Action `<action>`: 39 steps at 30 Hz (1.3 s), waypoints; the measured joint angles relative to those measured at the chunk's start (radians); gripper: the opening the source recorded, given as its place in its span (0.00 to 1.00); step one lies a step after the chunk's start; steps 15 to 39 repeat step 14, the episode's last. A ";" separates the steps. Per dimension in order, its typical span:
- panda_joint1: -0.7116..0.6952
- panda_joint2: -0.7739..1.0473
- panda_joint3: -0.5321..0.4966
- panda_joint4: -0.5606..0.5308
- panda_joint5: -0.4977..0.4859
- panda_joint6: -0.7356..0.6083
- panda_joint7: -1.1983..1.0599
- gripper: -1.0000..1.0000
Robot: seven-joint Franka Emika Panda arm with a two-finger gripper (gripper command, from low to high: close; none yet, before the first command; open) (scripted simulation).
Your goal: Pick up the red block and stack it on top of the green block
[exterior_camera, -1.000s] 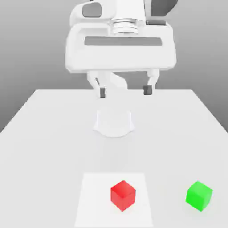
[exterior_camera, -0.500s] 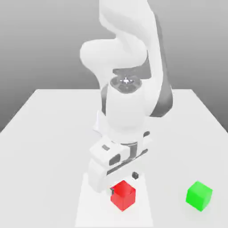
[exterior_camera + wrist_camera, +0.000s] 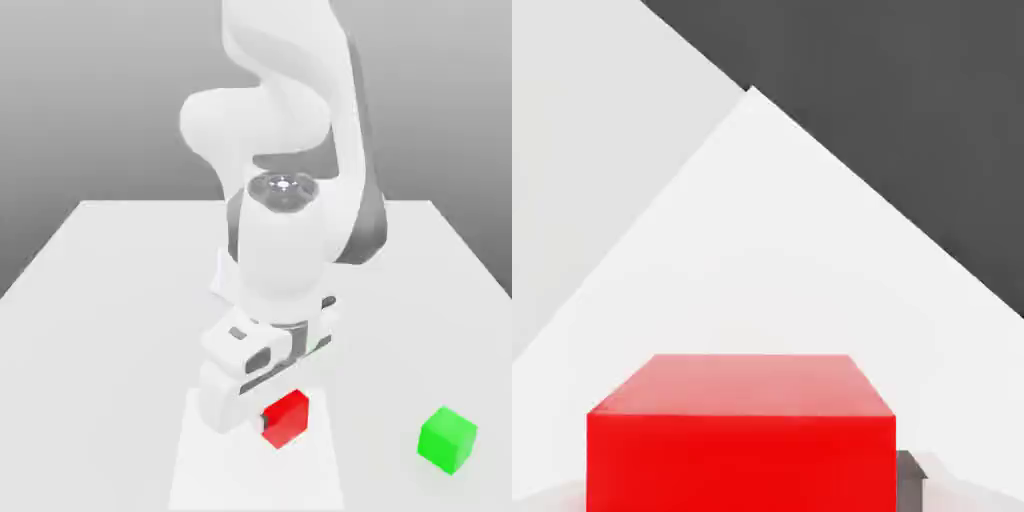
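- Red block (image 3: 286, 418) is turning square to the gripper (image 3: 285, 412) and shifting toward one o'clock in the exterior view, compared with half a second ago; its jaws are apparently narrowing onto it, so the grasp seems to be forming.
- Green block (image 3: 447, 440) is sitting unmoved on the bench (image 3: 100, 400), just past three o'clock from the red one; stacking is still waiting on a lift and carry.
- One dark fingertip (image 3: 910, 482) is showing beside the red block; the opposite contact is staying hidden, and whether the block is clearing the white sheet (image 3: 250, 480) is remaining unclear.
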State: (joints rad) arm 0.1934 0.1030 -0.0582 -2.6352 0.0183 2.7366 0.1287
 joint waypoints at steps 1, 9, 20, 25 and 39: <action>0.034 -0.003 0.026 0.020 -0.007 -0.024 0.011 0.00; 0.236 0.109 0.158 0.154 -0.066 -0.046 0.089 0.00; 0.245 0.168 0.149 0.159 -0.081 0.008 0.101 1.00; 0.245 0.168 0.149 0.159 -0.081 0.008 0.101 1.00; 0.245 0.168 0.149 0.159 -0.081 0.008 0.101 1.00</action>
